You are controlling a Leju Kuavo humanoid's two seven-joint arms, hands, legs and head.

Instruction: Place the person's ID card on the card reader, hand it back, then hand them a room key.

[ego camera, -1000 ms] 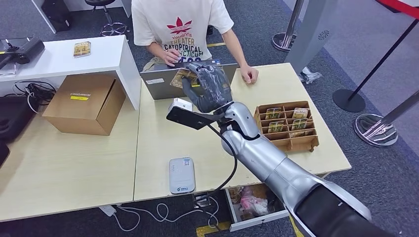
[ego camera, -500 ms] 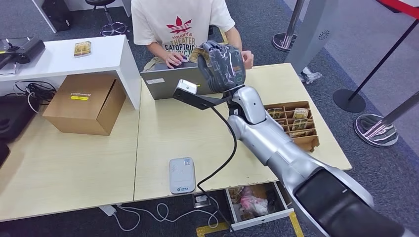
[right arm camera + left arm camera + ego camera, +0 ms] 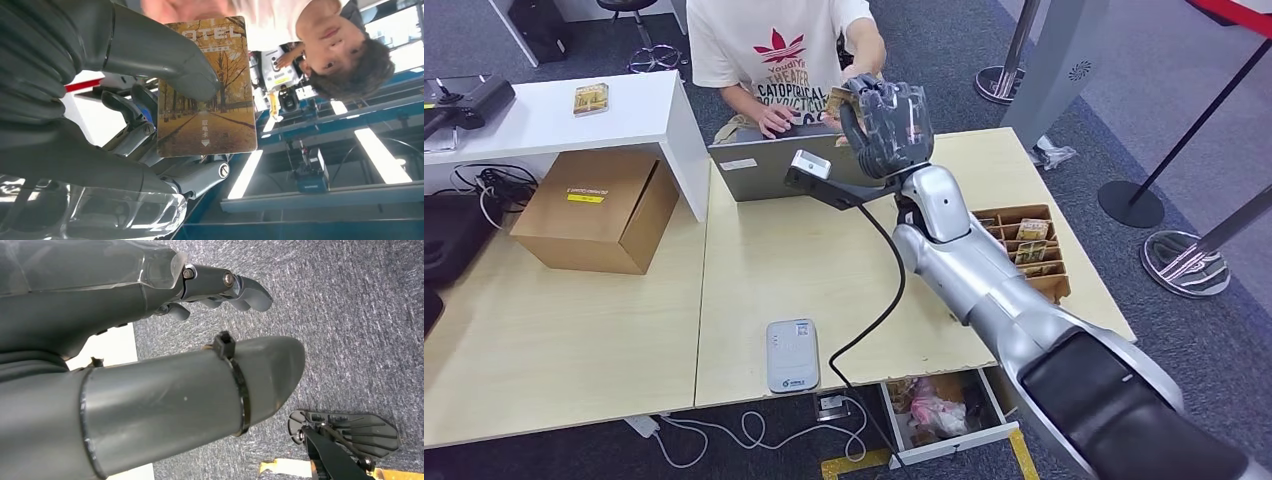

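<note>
The right hand (image 3: 886,128) is raised at upper centre of the head view, above the far edge of the bench (image 3: 754,290). A key card (image 3: 206,85) is pinched between its thumb and fingers (image 3: 131,107). In the right wrist view the card face carries an autumn tree avenue and the letters "OTEL". In the head view only a corner of the card (image 3: 835,101) is seen past the fingers.

A person (image 3: 774,50) in a white printed T-shirt is seated behind the bench at top centre. One of the person's hands (image 3: 861,76) is located just beside the card; contact cannot be confirmed. The other hand (image 3: 776,120) is placed at the laptop (image 3: 769,165), whose lid back faces the camera.

The card reader (image 3: 792,354) lies flat near the lower edge of the bench, at lower centre, well apart from the right hand. A card rack (image 3: 1024,250) holding further cards stands at centre right, partly hidden by the silver arm.

The left hand (image 3: 150,340) is seen over grey carpet; nothing is held, and the fingers are open and extended, apart from the thumb.

A cardboard box (image 3: 596,210) rests on the bench at left.
</note>
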